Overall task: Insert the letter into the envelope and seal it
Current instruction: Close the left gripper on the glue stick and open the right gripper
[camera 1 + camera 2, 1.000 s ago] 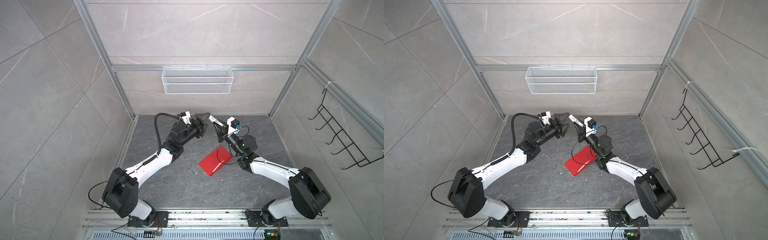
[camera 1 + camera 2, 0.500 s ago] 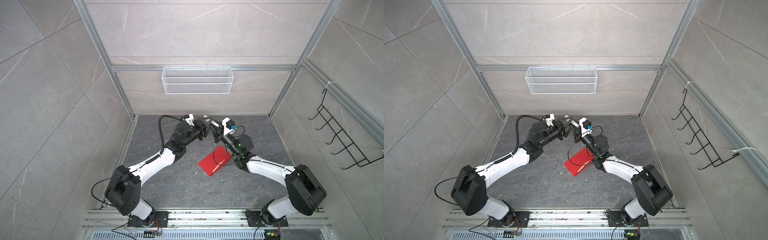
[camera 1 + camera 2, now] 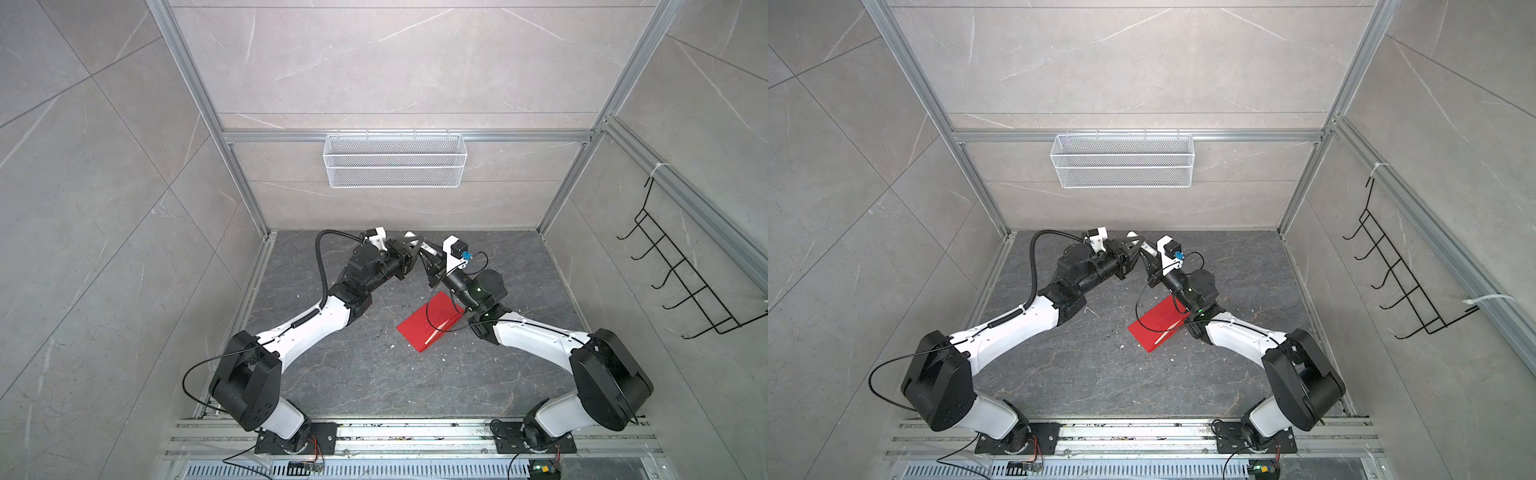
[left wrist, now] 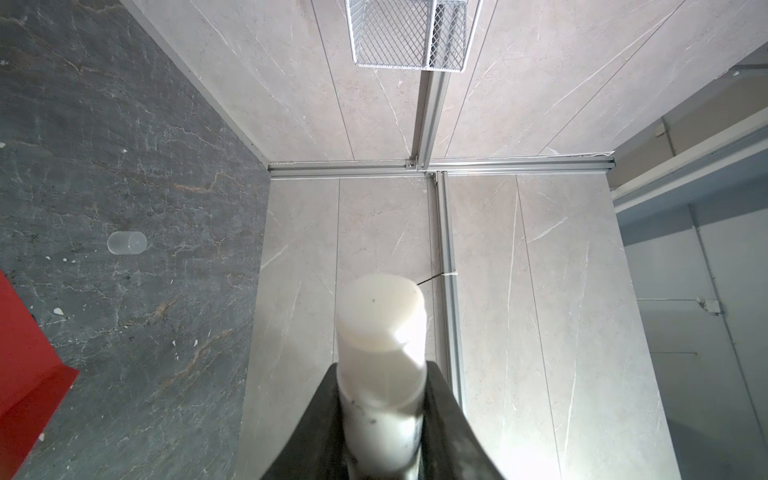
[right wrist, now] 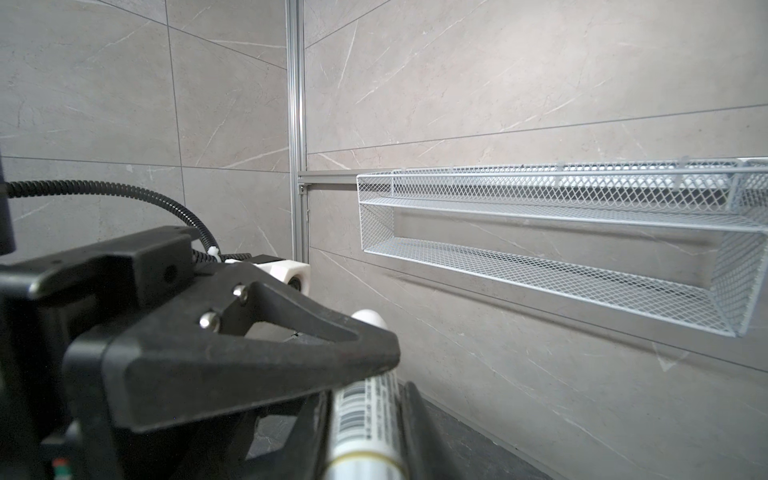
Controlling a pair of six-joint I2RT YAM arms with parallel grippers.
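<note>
The red envelope (image 3: 430, 326) (image 3: 1158, 324) lies flat on the dark floor, under my right arm; a corner of it shows in the left wrist view (image 4: 25, 353). The letter is not in view. Both grippers meet in the air behind the envelope on one white glue stick (image 3: 428, 249) (image 3: 1148, 248). My right gripper (image 3: 430, 266) (image 5: 365, 399) is shut on the barcode-labelled body of the glue stick (image 5: 365, 415). My left gripper (image 3: 413, 245) (image 4: 382, 374) is shut on the uncapped upper end of the glue stick (image 4: 382, 324).
A clear cap (image 4: 126, 242) lies on its side on the floor past the envelope. A white wire basket (image 3: 395, 160) hangs on the back wall, and a black hook rack (image 3: 685, 282) on the right wall. Small white scraps dot the floor.
My left gripper moved right to the glue stick held up by the right gripper and closed on its upper end. The right gripper leaned slightly toward it. The envelope has not moved.
</note>
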